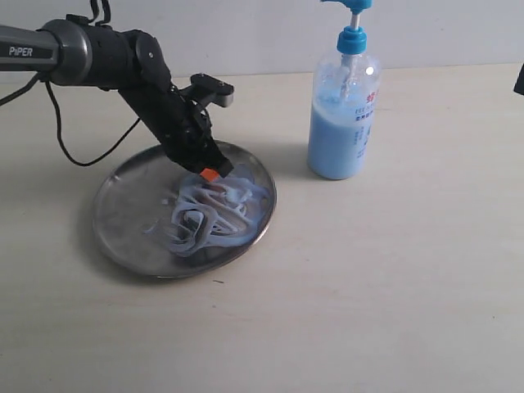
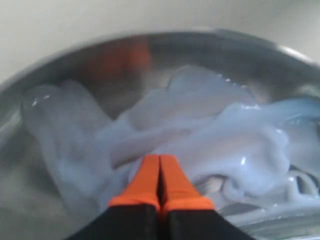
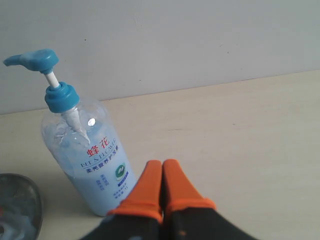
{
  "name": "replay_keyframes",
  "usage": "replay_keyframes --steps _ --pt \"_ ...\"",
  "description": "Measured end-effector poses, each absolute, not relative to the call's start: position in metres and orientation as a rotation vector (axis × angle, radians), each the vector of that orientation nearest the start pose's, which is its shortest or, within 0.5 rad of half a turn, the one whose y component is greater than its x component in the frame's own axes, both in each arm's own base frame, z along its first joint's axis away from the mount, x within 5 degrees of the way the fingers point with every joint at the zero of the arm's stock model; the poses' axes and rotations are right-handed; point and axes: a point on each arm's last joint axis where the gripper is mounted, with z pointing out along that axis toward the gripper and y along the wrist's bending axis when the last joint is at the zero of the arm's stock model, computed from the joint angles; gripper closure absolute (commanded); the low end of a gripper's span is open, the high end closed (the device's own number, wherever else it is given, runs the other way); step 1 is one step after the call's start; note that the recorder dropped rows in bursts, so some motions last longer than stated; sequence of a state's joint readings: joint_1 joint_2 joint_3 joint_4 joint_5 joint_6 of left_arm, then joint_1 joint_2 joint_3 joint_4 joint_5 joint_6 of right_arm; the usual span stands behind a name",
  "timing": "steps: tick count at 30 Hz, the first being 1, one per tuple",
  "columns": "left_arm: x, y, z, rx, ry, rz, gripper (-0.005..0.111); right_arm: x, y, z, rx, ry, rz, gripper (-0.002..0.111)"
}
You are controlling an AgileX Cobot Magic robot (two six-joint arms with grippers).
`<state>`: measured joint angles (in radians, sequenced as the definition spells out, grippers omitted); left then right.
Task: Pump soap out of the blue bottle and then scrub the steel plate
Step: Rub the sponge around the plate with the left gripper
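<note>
Exterior view whole steel plate [image 1: 123, 214], left wrist view thick soap [image 2: 215, 135] folds

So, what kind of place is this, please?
Probably a robot test bench, not a kitchen: a beige table by a plain wall, with the steel plate and the blue bottle.

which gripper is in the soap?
The left gripper: shut tips in the soap on the steel plate. The right gripper hangs clear of the blue bottle.
</note>
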<state>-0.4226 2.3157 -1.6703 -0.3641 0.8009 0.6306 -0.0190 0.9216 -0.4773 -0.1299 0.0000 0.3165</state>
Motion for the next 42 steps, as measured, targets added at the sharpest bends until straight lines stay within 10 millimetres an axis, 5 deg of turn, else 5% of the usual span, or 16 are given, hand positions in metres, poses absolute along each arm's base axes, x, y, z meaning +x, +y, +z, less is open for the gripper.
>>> replay_keyframes --steps 11,21,42 --pt "0.390 -0.207 0.108 1.211 2.751 -0.487 0.107 0.188 -0.004 0.272 0.198 1.919 0.112 0.108" --pt "0.368 -0.232 0.108 1.281 2.697 -0.516 0.107 0.188 -0.004 0.272 0.198 1.919 0.112 0.108" --pt "0.408 -0.258 0.105 1.219 2.586 -0.465 0.107 0.188 -0.004 0.273 0.210 1.913 0.122 0.108"
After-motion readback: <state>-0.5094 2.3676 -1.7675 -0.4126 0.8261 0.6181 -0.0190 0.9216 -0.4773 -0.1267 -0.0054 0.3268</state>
